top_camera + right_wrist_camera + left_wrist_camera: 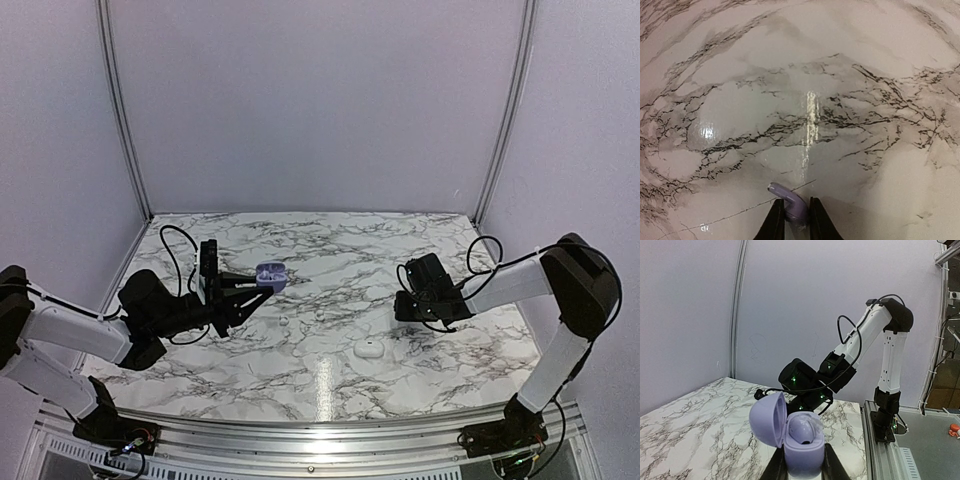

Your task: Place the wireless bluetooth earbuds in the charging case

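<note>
Marble tabletop (330, 240); fingers (771, 471) grip lilac case (800, 440), earbud (790, 202).

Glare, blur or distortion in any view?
Right wrist: vertical glare streak on the table, wide-angle warp toward the corners, earbud clear of the glare. Top: smaller glare patch near the front edge. Left wrist: case evenly lit, no glare.

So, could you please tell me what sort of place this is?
Probably a robotics lab test cell: a marble-patterned table enclosed by plain white panels on aluminium posts, with a mounting rail along its near edge.
</note>
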You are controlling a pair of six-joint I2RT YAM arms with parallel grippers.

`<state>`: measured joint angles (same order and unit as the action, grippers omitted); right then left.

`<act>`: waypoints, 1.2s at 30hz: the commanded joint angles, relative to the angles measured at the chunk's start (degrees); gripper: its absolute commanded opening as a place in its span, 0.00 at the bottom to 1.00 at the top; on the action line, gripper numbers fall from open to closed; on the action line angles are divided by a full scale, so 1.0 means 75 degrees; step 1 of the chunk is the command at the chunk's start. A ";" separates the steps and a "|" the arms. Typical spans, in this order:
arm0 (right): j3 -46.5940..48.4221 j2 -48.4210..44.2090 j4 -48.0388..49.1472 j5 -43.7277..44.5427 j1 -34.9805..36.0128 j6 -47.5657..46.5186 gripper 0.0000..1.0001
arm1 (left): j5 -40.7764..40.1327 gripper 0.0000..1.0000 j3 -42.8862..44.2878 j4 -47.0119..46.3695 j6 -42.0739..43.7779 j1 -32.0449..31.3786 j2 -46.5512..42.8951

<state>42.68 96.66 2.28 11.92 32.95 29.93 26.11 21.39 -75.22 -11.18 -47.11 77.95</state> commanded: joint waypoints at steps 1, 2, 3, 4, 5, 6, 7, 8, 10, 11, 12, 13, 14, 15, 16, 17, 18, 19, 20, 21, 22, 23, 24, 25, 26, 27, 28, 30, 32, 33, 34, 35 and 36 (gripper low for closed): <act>-0.0003 -0.0139 -0.0102 0.0034 0.0091 -0.0308 0.12 | 0.0041 0.00 -0.0039 -0.0376 0.0020 0.0048 -0.0029; -0.0019 -0.0217 -0.0040 0.0000 0.0102 -0.0516 0.11 | 0.0046 0.00 -0.0045 -0.0372 0.0016 0.0047 -0.0037; -0.0032 -0.0309 0.0016 -0.0049 0.0122 -0.0715 0.11 | 0.0067 0.00 -0.0050 -0.0366 0.0011 0.0059 -0.0039; -0.0030 -0.0426 0.0071 -0.0110 0.0137 -0.0920 0.10 | 0.0080 0.00 -0.0061 -0.0365 -0.0005 0.0085 -0.0058; -0.0004 -0.0536 0.0081 -0.0143 0.0162 -0.1145 0.10 | 0.0106 0.00 -0.0073 -0.0365 -0.0019 0.0108 -0.0065; 0.0038 -0.0649 0.0101 -0.0202 0.0193 -0.1368 0.10 | 0.0157 0.00 -0.0090 -0.0359 -0.0033 0.0141 -0.0099; 0.0075 -0.0791 0.0120 -0.0281 0.0239 -0.1649 0.10 | 0.0199 0.00 -0.0097 -0.0344 -0.0049 0.0173 -0.0129; 0.0118 -0.0935 0.0144 -0.0345 0.0293 -0.1920 0.10 | 0.0227 0.00 -0.0098 -0.0323 -0.0071 0.0198 -0.0155; 0.0192 -0.1204 0.0175 -0.0471 0.0422 -0.2411 0.10 | 0.0308 0.00 -0.0098 -0.0280 -0.0087 0.0237 -0.0182; 0.0256 -0.1312 0.0154 -0.0603 0.0463 -0.2627 0.10 | 0.0369 0.00 -0.0098 -0.0249 -0.0085 0.0257 -0.0192; 0.0328 -0.1425 0.0122 -0.0810 0.0512 -0.2883 0.10 | 0.0428 0.00 -0.0092 -0.0207 -0.0065 0.0279 -0.0196; 0.0391 -0.1547 0.0089 -0.0922 0.0594 -0.3123 0.10 | 0.0509 0.00 -0.0095 -0.0148 -0.0062 0.0299 -0.0205; 0.0436 -0.1702 0.0089 -0.1093 0.0685 -0.3386 0.10 | 0.0574 0.00 -0.0097 -0.0093 -0.0051 0.0329 -0.0220; 0.0466 -0.1866 0.0079 -0.1202 0.0819 -0.3650 0.10 | 0.0667 0.00 -0.0104 -0.0044 -0.0072 0.0367 -0.0230; 0.0507 -0.2039 0.0042 -0.1257 0.0958 -0.3877 0.09 | 0.0766 0.00 -0.0109 -0.0003 -0.0098 0.0401 -0.0223; 0.0543 -0.2230 0.0030 -0.1318 0.1127 -0.4182 0.09 | 0.0895 0.00 -0.0109 0.0033 -0.0121 0.0446 -0.0231; 0.0584 -0.2401 -0.0009 -0.1295 0.1329 -0.4465 0.09 | 0.1053 0.00 -0.0099 0.0068 -0.0158 0.0491 -0.0216; 0.0630 -0.2591 -0.0057 -0.1261 0.1528 -0.4794 0.09 | 0.1206 0.00 -0.0092 0.0098 -0.0196 0.0519 -0.0209; 0.0687 -0.2746 -0.0092 -0.1185 0.1757 -0.5051 0.09 | 0.1394 0.00 -0.0087 0.0103 -0.0223 0.0544 -0.0198; 0.0747 -0.2941 -0.0126 -0.1104 0.1977 -0.5301 0.09 | 0.1568 0.00 -0.0086 0.0104 -0.0256 0.0568 -0.0179; 0.0822 -0.3076 -0.0187 -0.1021 0.2202 -0.5532 0.09 | 0.1739 0.00 -0.0080 0.0104 -0.0272 0.0588 -0.0165; 0.0910 -0.3186 -0.0258 -0.0940 0.2417 -0.5758 0.09 | 0.1931 0.00 -0.0069 0.0104 -0.0291 0.0595 -0.0147; 0.1025 -0.3285 -0.0389 -0.0816 0.2622 -0.5938 0.09 | 0.2089 0.00 -0.0049 0.0111 -0.0327 0.0608 -0.0120; 0.1119 -0.3381 -0.0550 -0.0680 0.2840 -0.6117 0.09 | 0.2248 0.00 -0.0026 0.0115 -0.0377 0.0626 -0.0092; 0.1221 -0.3460 -0.0643 -0.0571 0.3043 -0.6286 0.09 | 0.2391 0.00 0.0008 0.0124 -0.0473 0.0644 -0.0049; 0.1309 -0.3542 -0.0723 -0.0434 0.3232 -0.6428 0.09 | 0.2569 0.00 0.0052 0.0127 -0.0549 0.0658 0.0002; 0.1406 -0.3614 -0.0796 -0.0352 0.3415 -0.6587 0.09 | 0.2698 0.00 0.0100 0.0127 -0.0622 0.0663 0.0090; 0.1588 -0.3728 -0.0923 -0.0151 0.3849 -0.6880 0.09 | 0.2957 0.00 0.0194 0.0127 -0.0756 0.0670 0.0204; 0.1794 -0.3775 -0.1099 0.0139 0.4240 -0.7210 0.09 | 0.3208 0.00 0.0255 0.0110 -0.0827 0.0668 0.0288; 0.1878 -0.3788 -0.1154 0.0311 0.4464 -0.7484 0.09 | 0.3336 0.00 0.0280 0.0115 -0.0828 0.0673 0.0312; 0.1949 -0.3794 -0.1187 0.0435 0.4675 -0.7694 0.09 | 0.3428 0.00 0.0294 0.0111 -0.0818 0.0667 0.0336; 0.1994 -0.3794 -0.1203 0.0574 0.4873 -0.7899 0.09 | 0.3495 0.00 0.0300 0.0115 -0.0806 0.0667 0.0349; 0.2024 -0.3800 -0.1186 0.0704 0.5074 -0.8096 0.09 | 0.3583 0.00 0.0317 0.0109 -0.0806 0.0662 0.0367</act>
<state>54.94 68.99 -4.12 11.51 66.17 -22.55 47.72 21.87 -74.11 -16.34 -42.46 79.96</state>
